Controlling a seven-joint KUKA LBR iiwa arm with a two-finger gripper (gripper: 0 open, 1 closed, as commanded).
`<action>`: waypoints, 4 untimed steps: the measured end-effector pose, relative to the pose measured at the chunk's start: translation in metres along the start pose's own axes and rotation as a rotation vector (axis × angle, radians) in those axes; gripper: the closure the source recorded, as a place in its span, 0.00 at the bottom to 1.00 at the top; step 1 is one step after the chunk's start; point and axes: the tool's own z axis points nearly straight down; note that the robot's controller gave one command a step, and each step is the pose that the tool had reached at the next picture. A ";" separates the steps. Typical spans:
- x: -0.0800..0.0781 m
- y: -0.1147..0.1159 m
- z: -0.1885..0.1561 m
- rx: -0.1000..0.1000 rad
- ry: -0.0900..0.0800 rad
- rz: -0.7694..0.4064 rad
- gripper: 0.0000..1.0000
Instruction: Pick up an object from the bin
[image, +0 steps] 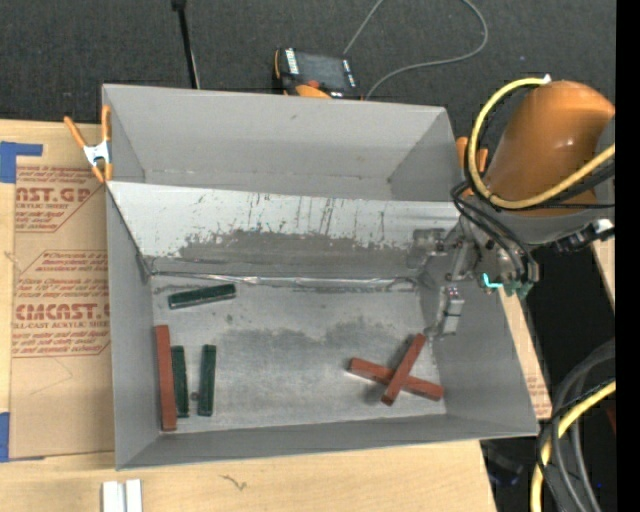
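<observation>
Claw (449, 316) hovers by upper end of red stick (410, 356) slanting toward lower-left.

- The grey bin (300, 330) carries six sticks on its scuffed floor.
- Two red sticks (398, 378) lie crossed.
- Well left of that cross: a long red stick (163, 378), with two green sticks (179, 380) just beside it.
- Up-left of the cross: a lone green stick (202, 295), tilted.

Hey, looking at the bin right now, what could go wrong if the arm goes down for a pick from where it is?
1. The gripper hangs by the upper end of two crossed red sticks; lifting one may drag or flip the other.
2. A grasp at a stick's end rather than its middle may let it swing or slip out.
3. The gripper is close to the bin's right wall and could scrape it going down.
</observation>
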 end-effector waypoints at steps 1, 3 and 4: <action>0.061 -0.044 0.169 0.004 -0.021 -0.288 0.00; 0.067 -0.024 0.134 -0.001 -0.004 0.154 0.00; 0.064 -0.049 0.171 -0.001 -0.003 0.371 0.00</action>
